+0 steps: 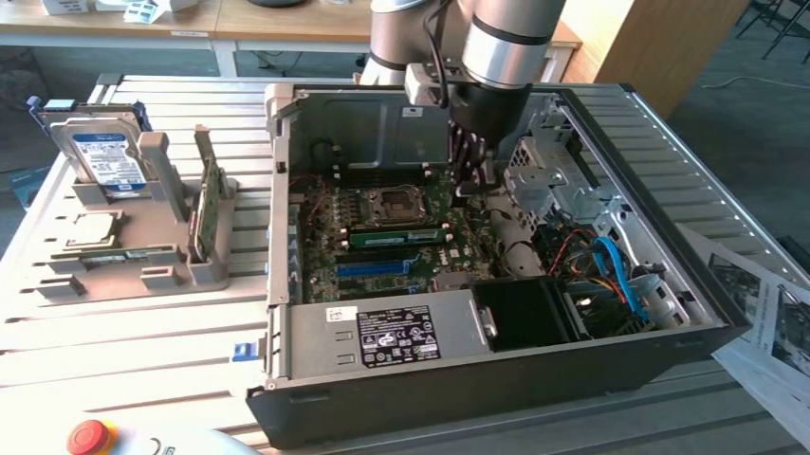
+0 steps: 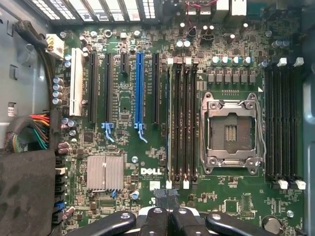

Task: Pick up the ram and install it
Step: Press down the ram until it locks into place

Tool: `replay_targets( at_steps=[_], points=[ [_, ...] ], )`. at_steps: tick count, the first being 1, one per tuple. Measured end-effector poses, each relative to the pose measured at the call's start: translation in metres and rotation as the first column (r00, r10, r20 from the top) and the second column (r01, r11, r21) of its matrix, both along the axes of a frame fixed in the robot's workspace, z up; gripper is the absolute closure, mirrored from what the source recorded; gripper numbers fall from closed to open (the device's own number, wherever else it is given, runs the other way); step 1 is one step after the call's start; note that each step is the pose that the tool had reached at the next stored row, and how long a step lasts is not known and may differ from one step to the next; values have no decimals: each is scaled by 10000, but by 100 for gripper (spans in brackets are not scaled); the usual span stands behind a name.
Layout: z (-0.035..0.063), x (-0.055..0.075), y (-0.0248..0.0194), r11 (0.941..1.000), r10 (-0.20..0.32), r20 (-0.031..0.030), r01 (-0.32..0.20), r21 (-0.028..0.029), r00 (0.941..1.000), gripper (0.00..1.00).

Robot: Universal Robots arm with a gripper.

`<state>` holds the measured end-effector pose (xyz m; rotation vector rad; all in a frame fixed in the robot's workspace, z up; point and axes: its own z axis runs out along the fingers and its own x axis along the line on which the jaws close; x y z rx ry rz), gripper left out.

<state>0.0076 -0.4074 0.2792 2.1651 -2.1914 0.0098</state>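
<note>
Pincer [image 1: 466,185] status: shut. In the wrist view I see its two black fingertips [image 2: 161,195] pressed together with nothing between them. In the exterior view it hangs on the silver arm inside the open black computer case [image 1: 506,379], just above the green motherboard [image 2: 147,162] and near the square silver processor socket [image 2: 230,132].

Location of the ram [image 1: 398,237]: the long, narrow green circuit-board stick stands on edge in a slot on the motherboard, just beside the processor socket, on the side nearer the silver-grey power supply box [image 1: 379,336]. The pincer is near it but apart from it. I cannot tell whether its slot latches are closed.

Other items noted: a grey plastic holder [image 1: 165,218] sits on the pale slatted tabletop [image 1: 127,332] at the exterior view's left, well apart from the case. A silver hard drive with a blue-white label [image 1: 101,156] stands upright in it. A thin board [image 1: 205,204] stands on edge in the holder's slot nearest the case; I cannot tell what it is. A round red button [image 1: 91,436] sits at the tabletop's near edge.
</note>
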Motion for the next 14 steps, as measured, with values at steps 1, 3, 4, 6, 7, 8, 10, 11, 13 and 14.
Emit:
replay_targets(
  at_steps=[1, 3, 4, 6, 7, 8, 10, 11, 13, 14],
  points=[
    [-8, 0, 0, 10000, -1, 0, 1, 0, 10000, 89],
    [-25, 0, 0, 10000, 0, 0, 0, 0, 10000, 89],
    [-34, 0, 0, 10000, 0, 0, 0, -1, 10000, 89],
    [-52, 0, 0, 10000, 0, 0, 0, 0, 10000, 89],
    [-61, 0, 0, 10000, -1, 0, 1, 0, 10000, 89],
    [-70, 0, 0, 10000, 0, 0, 0, -1, 10000, 89],
    [-88, 0, 0, 10000, -1, 0, 1, 0, 10000, 89],
    [-98, 0, 0, 10000, -1, 0, 1, 0, 10000, 89],
    [-115, 0, 0, 10000, 0, 0, 0, 1, 10000, 89],
    [-124, 0, 0, 10000, 0, 0, 0, 0, 10000, 89]
  ],
)
